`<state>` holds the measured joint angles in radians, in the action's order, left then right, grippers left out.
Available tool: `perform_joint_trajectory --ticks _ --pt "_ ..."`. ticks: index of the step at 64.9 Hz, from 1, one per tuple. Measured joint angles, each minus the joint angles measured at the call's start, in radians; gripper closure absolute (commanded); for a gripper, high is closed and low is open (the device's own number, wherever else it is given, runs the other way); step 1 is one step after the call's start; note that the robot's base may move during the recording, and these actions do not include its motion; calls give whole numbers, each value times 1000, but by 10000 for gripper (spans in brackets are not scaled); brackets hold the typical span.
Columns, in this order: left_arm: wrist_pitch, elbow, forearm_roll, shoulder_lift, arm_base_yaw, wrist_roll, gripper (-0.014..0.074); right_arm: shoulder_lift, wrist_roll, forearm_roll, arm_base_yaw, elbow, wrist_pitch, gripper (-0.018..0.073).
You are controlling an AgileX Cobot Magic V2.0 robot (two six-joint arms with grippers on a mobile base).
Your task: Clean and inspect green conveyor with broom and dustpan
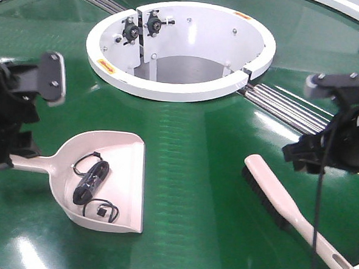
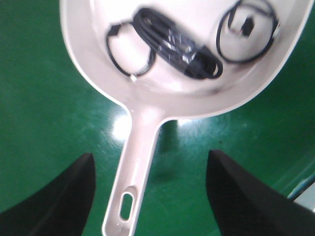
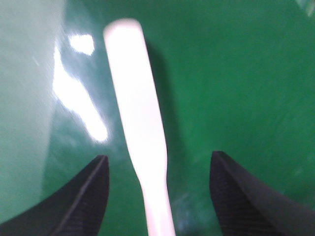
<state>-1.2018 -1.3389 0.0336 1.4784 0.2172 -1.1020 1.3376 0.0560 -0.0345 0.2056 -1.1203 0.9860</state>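
Plastic looks light, stiff, slick, so we'd pinch dustpan point(image 1: 127, 168) at nine o'clock, broom point(image 1: 299, 218) at five, left fingers point(image 2: 54, 201) and right fingers point(image 3: 74, 199) both spread wide.

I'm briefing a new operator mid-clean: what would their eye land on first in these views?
The pale dustpan front left on the green conveyor, with a coiled black cable lying in it, draws the eye first. Next come the brush lying front right and the white ring at centre back. The left gripper and right gripper hang with fingers open over the two handles.
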Motion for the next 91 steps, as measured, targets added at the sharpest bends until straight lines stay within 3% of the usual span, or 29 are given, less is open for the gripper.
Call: perform_joint_trajectory --ticks 12,32,38,48,57,66,77,91 --pt "2 0 92 -198 0 35 135 -162 -13 -5 0 2 -44 125" --pt "220 0 273 -522 0 304 135 -426 -56 -4 0 2 -63 125" --pt "256 23 297 -599 0 360 135 -497 -56 -4 0 2 -67 125" --pt "381 195 288 -740 0 382 135 -629 -56 -4 0 51 -129 125" --pt "566 418 284 -886 0 420 135 -766 -71 -4 0 233 -254 125" --pt "715 610 281 -1013 0 574 135 -936 -76 -4 0 457 -412 125" --pt "744 775 224 -1042 0 767 136 -1149 -78 -5 0 671 -563 125" --pt "774 921 42 -1042 0 976 182 -1263 -80 -7 0 859 -704 125"
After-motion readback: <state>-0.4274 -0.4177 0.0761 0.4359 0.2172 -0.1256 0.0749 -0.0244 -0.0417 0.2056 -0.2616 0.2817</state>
